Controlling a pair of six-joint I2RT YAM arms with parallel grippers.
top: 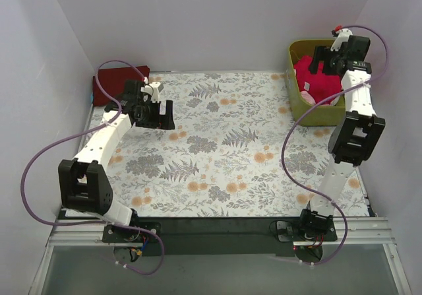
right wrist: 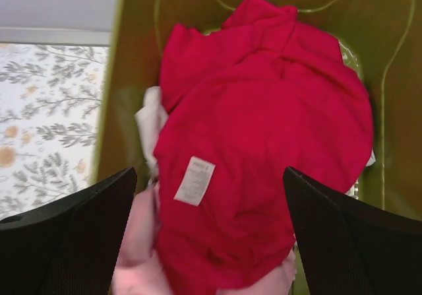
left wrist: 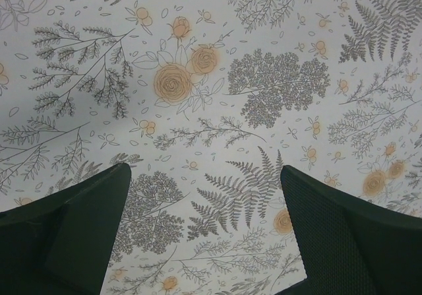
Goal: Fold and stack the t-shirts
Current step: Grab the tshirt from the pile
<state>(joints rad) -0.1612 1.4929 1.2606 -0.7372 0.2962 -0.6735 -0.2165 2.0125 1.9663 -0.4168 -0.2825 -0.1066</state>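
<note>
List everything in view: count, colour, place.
red shirt: 1, crimson, crumpled on top in the tub
label: 1, white, on the red shirt
pink cloth: count unclear, pale pink, under the red shirt
white cloth: count unclear, white, beside the red shirt, in the tub
maroon shirt: 1, dark maroon, far-left corner
tub: 1, olive green, far-right corner
table cloth: 1, grey-and-orange floral, spread flat
cables: 2, purple, one per arm
arms: 2, white and black, bases at near edge
left pincer: black, open, over bare table cloth
right pincer: black, open, over the red shirt
</note>
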